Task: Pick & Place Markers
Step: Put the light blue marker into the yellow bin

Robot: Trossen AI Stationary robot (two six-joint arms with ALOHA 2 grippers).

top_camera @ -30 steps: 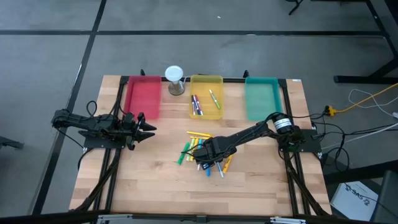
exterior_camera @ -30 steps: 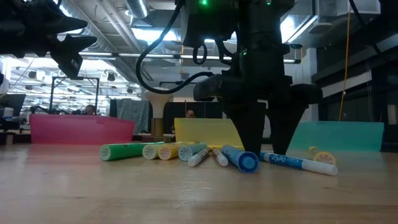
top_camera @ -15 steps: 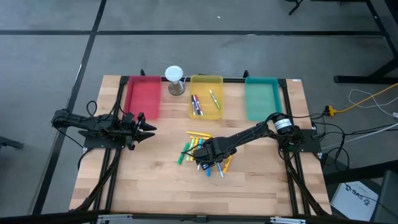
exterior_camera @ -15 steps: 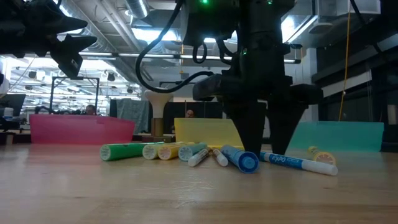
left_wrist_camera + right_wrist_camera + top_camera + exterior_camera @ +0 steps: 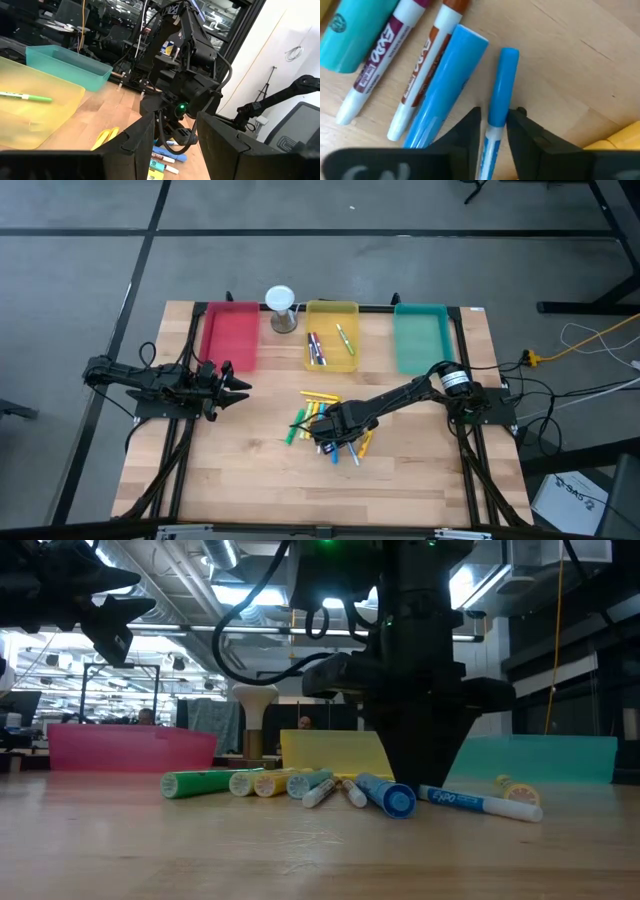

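On the wooden bench (image 5: 230, 470) stand three rectangular plastic trays: one red (image 5: 230, 335), one yellow (image 5: 331, 335), one teal (image 5: 420, 337). One white-topped hourglass-shaped object (image 5: 281, 308). Three thin capped markers (image 5: 317, 347) lie in the yellow tray; roughly ten more are piled mid-bench, the exact count unclear.

I see the right gripper (image 5: 333, 432) down in the marker pile (image 5: 326, 423), a thin marker (image 5: 497, 107) between its fingers, trays behind, left gripper (image 5: 238, 388) off left.
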